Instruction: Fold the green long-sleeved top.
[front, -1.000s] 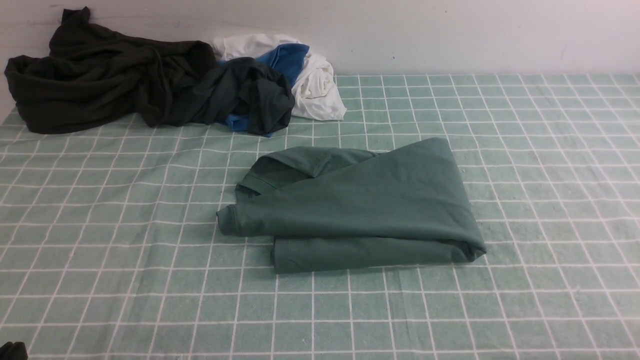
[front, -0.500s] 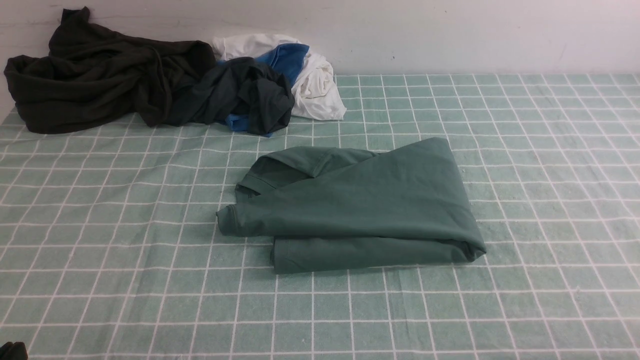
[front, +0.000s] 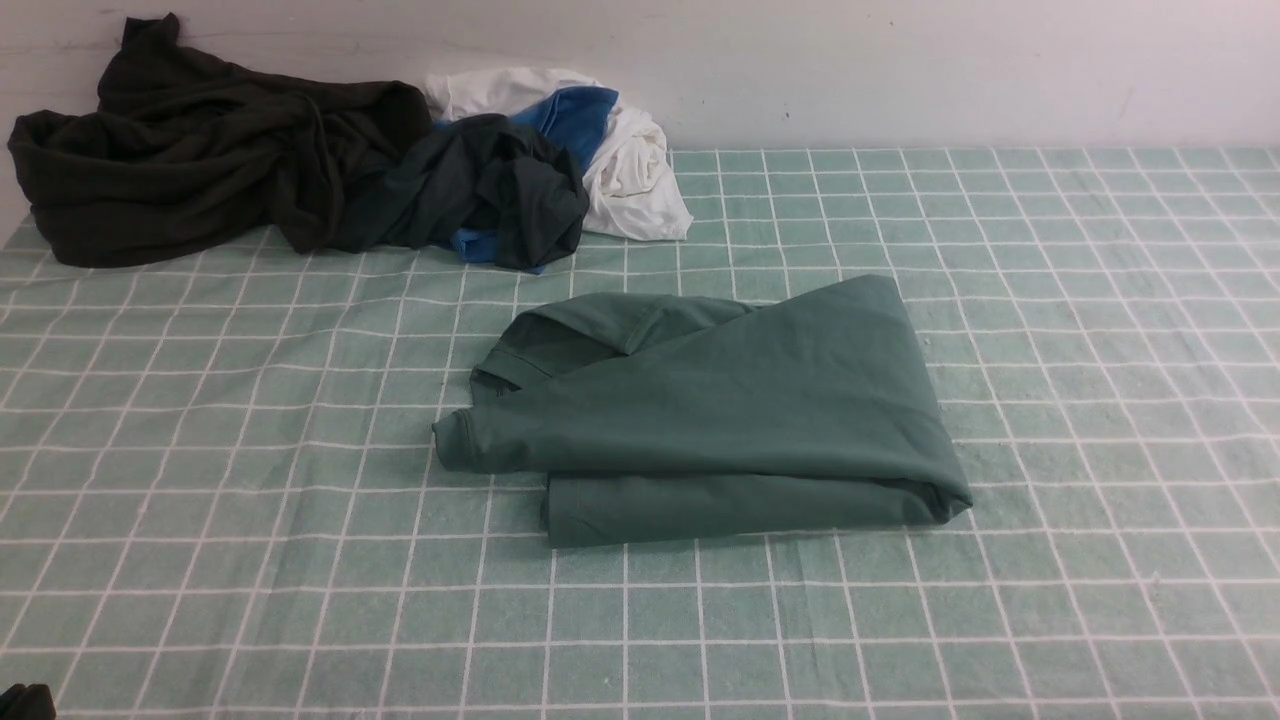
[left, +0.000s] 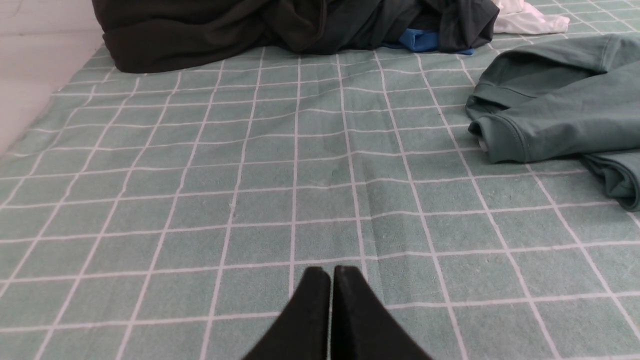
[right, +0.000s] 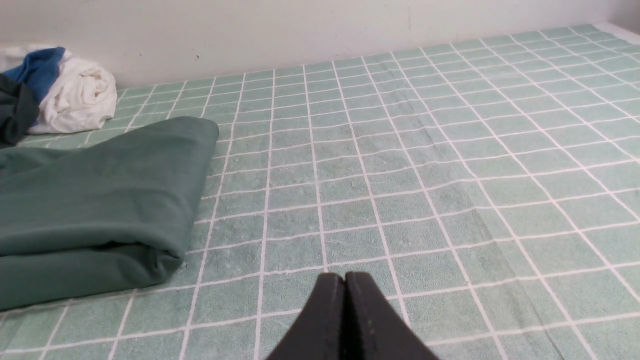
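The green long-sleeved top (front: 720, 410) lies folded into a compact bundle in the middle of the checked table cloth, also visible in the left wrist view (left: 560, 110) and the right wrist view (right: 95, 200). My left gripper (left: 331, 272) is shut and empty, low over bare cloth well away from the top's cuffed edge. My right gripper (right: 345, 277) is shut and empty too, over bare cloth beside the top's folded edge. Only a dark scrap of the left arm shows at the front view's lower left corner.
At the back left lies a heap of clothes: a big black-brown garment (front: 190, 150), a blackish-green one (front: 490, 190), a blue piece (front: 575, 115) and a white one (front: 635, 170). A pale wall (front: 900, 70) bounds the table behind.
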